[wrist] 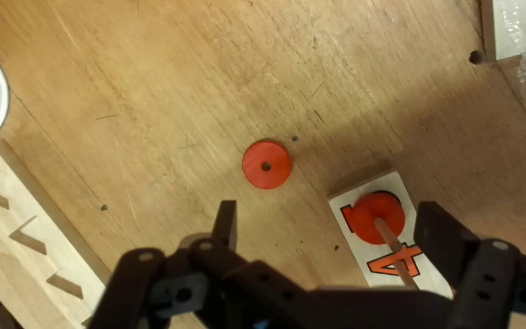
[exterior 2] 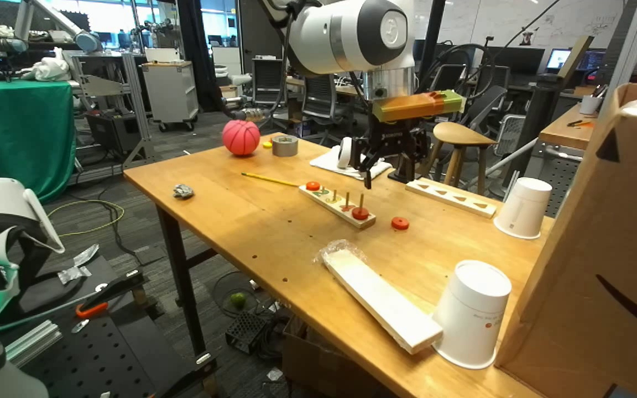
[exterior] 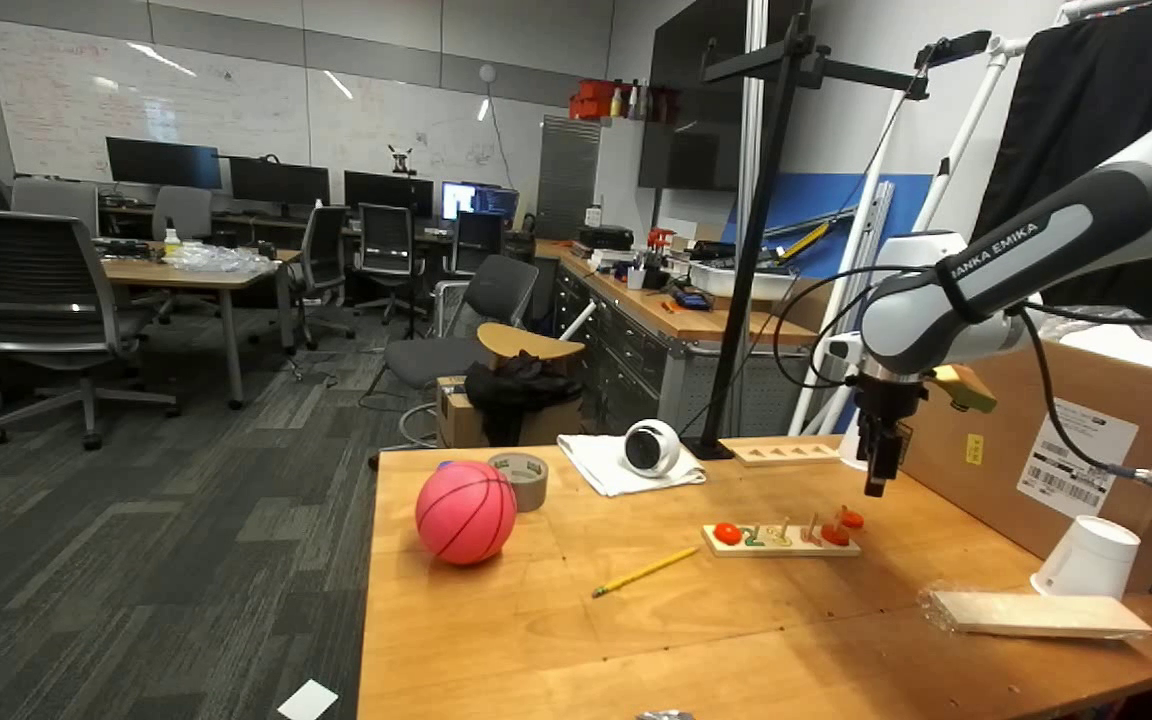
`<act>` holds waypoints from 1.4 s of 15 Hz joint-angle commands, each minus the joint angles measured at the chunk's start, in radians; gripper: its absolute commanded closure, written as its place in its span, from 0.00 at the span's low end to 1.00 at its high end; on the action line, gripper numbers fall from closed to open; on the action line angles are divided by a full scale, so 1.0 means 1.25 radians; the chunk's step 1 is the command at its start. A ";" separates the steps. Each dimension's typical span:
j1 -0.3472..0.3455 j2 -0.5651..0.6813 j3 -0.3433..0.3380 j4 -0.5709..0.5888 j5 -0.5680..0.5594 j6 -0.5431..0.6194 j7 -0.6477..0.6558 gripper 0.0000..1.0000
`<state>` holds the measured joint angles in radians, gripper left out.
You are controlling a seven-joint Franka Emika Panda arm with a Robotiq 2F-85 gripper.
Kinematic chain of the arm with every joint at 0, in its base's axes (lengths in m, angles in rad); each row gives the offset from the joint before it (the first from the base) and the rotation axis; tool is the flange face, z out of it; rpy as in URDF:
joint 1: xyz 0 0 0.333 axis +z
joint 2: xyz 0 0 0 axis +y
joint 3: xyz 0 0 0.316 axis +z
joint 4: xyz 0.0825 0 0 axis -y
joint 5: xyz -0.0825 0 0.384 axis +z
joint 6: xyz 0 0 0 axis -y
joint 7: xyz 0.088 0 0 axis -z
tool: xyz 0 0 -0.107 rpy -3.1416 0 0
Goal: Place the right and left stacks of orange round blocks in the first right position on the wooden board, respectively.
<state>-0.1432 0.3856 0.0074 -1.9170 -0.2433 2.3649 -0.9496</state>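
Around the wooden board (exterior: 781,550) lie pencil (exterior: 646,573), slotted strip (wrist: 21,214) and loose orange block (wrist: 266,178), the hand (wrist: 327,219) spread above.

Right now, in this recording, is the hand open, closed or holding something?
Hand: open, jaws wide apart, holding nothing.

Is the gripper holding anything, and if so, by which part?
Nothing: the black two-fingered gripper is open, the loose red-orange round block lying clear of it.
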 commanded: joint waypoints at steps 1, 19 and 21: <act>-0.019 0.061 0.012 0.068 0.048 0.001 -0.062 0.00; -0.083 0.255 0.037 0.247 0.137 -0.027 -0.177 0.00; -0.087 0.260 0.035 0.248 0.137 -0.030 -0.179 0.00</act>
<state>-0.2335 0.6883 0.0395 -1.6516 -0.0975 2.3577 -1.1375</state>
